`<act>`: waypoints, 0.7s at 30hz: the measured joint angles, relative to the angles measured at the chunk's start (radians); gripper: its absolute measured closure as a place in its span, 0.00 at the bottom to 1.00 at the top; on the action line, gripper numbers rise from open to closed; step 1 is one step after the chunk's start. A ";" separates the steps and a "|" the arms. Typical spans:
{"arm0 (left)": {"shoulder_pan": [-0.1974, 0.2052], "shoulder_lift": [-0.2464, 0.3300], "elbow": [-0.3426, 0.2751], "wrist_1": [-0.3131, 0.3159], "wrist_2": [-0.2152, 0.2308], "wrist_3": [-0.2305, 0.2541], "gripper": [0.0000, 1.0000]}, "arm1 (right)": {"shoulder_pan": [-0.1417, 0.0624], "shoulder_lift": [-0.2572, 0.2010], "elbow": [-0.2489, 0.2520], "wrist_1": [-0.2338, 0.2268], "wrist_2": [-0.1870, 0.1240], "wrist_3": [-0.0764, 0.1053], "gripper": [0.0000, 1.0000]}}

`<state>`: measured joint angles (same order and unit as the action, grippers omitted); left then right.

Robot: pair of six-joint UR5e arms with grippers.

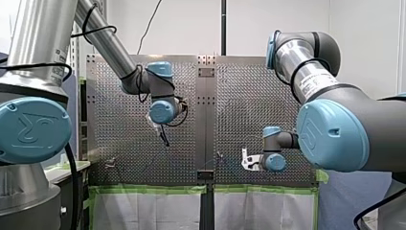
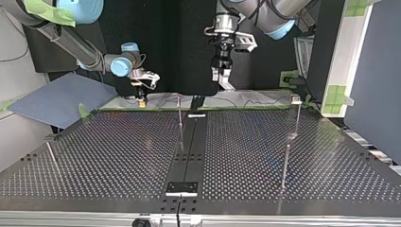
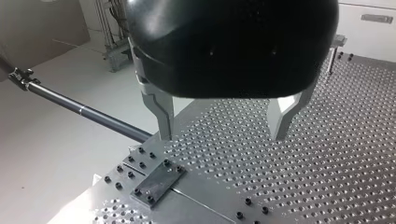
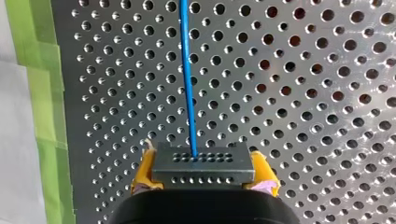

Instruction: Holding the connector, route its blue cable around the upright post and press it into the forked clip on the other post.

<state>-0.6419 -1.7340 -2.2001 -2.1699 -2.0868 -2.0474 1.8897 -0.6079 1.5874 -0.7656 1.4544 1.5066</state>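
Observation:
My right gripper (image 4: 203, 159) is shut on a dark grey connector (image 4: 203, 165), with yellow pads (image 4: 143, 171) on both of its sides. The blue cable (image 4: 187, 70) leaves the connector's face and runs straight ahead over the perforated table. In the top view, my right gripper (image 2: 141, 96) sits low at the far edge, left of the upright post (image 2: 179, 112). My left gripper (image 3: 223, 134) hangs open and empty above the table, its metal fingers (image 3: 161, 114) wide apart. It hangs high in the top view (image 2: 222, 79). Beside it stands the post with the forked clip (image 3: 18, 77), at the top view's right (image 2: 296, 99).
Green tape (image 4: 28, 70) lines the table edge beside the connector. Two more thin posts (image 2: 285, 165) (image 2: 51, 152) stand nearer the top view's camera. A dark plate (image 2: 182, 187) lies on the centre seam. A grey board (image 2: 56, 99) lies off the table's far left corner.

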 joint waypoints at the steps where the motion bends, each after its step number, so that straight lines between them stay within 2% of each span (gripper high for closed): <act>1: 0.000 0.000 -0.005 0.002 -0.001 0.002 0.00 | 0.001 0.000 -0.001 0.000 0.000 0.000 0.88; 11: 0.008 0.000 -0.070 0.061 0.000 -0.006 0.00 | 0.003 -0.001 -0.006 0.003 0.001 -0.003 0.88; 16: 0.005 0.000 -0.077 0.055 -0.019 -0.004 0.00 | -0.002 -0.030 -0.010 0.032 0.032 -0.012 0.88; 18: 0.004 -0.002 -0.076 0.050 -0.029 -0.002 0.00 | -0.003 -0.045 -0.011 0.047 0.046 -0.009 0.88; 21: 0.005 -0.012 -0.074 0.042 -0.039 0.004 0.00 | -0.005 -0.072 -0.011 0.063 0.056 0.006 0.88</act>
<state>-0.6374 -1.7459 -2.2737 -2.1278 -2.1253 -2.0435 1.8843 -0.6798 1.5766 -0.7027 1.5102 1.5127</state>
